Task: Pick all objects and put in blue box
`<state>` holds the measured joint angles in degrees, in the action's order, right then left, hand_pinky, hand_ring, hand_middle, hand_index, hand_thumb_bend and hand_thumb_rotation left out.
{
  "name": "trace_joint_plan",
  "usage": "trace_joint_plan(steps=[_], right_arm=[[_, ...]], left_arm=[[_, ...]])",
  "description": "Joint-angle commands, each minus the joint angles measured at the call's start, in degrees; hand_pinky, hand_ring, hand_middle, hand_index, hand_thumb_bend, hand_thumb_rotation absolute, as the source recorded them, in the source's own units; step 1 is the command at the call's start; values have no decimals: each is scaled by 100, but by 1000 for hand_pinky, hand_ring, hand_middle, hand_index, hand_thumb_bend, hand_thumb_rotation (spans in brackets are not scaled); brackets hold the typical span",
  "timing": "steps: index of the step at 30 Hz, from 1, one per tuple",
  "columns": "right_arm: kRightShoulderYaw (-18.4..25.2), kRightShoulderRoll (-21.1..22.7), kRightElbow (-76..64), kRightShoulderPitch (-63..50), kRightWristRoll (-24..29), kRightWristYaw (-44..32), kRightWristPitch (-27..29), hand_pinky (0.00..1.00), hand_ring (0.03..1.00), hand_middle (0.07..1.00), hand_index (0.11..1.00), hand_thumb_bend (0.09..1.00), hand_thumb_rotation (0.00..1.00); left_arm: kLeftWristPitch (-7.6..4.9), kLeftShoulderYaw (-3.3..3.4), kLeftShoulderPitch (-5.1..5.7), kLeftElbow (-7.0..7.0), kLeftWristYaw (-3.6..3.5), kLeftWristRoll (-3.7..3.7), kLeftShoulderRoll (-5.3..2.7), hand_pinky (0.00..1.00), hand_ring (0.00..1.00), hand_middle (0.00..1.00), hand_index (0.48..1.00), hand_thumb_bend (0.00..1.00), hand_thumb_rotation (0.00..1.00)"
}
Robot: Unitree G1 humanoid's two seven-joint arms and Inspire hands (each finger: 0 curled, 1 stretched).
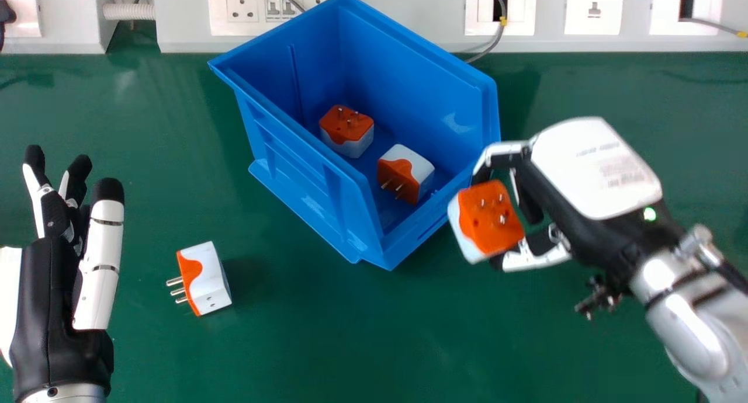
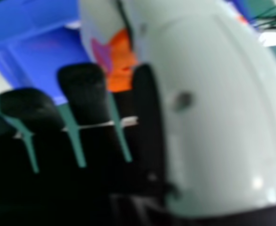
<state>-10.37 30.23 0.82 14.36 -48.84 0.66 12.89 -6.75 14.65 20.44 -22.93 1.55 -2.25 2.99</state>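
My right hand point(image 1: 590, 175) is at the right of the head view, its fingers and thumb pinching an orange and white adapter point(image 1: 489, 219) beside the box's near right corner, pins facing up. The blue box point(image 1: 304, 181) holds two more adapters, one point(image 1: 347, 129) with pins up and one point(image 1: 405, 173) lying on its side. Another adapter point(image 1: 203, 278) lies on the table left of the box, pins pointing left. My left hand point(image 1: 49, 292) rests at the left with straight fingers. In the right hand view, the right hand's thumb point(image 2: 213, 103) is beside the orange part of an adapter point(image 2: 120, 61), near the blue box point(image 2: 48, 47).
The green table point(image 1: 350, 344) stretches around the box. Behind it runs a grey trunking point(image 1: 409, 11) with sockets, and a grey cable point(image 1: 494, 41) hangs down from it behind the box.
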Motion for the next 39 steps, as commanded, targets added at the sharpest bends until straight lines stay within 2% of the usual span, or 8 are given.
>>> trace_joint_plan(steps=[1,4,10,18,23,28,34,39], right_arm=[[-129,-190,239,521,-27,135,-73,92,134,206,470,485,143],[-346,-380,731,1040,-106,129,-178,86,131,199,469,486,145],[-873,-793,2213,2313,-266,523,-111,173,241,385,485,494,93],[-1476,-1546,4032,4018,-465,542,-813,161,234,414,521,508,2],[-1701,-1797,4819,4650,-336,569,-949,197,284,429,529,510,0],[-1970,-1919,5455,4952,-378,936,-946,217,318,439,524,511,0],[-1967,-2133,5772,5010,-130,1056,-1060,291,425,477,495,513,2],[-2105,-2118,5680,4879,-142,1111,-1075,390,486,583,492,495,156]], left_arm=[[-11,3,-30,-168,8,14,22,1000,1000,966,975,406,828],[39,8,-45,-196,0,-45,5,1000,1000,966,979,430,817],[93,11,-34,-279,7,8,14,1000,1000,964,975,437,821],[15,60,58,-283,-141,-131,43,1000,1000,978,983,415,826],[23,118,158,-332,-259,-321,61,1000,1000,994,994,398,820],[2,161,254,-390,-240,-260,56,1000,1000,1000,1000,383,858],[1,177,286,-406,-233,-317,5,1000,1000,1000,1000,425,859],[56,170,279,-448,-222,-373,-31,1000,1000,1000,1000,461,813]])
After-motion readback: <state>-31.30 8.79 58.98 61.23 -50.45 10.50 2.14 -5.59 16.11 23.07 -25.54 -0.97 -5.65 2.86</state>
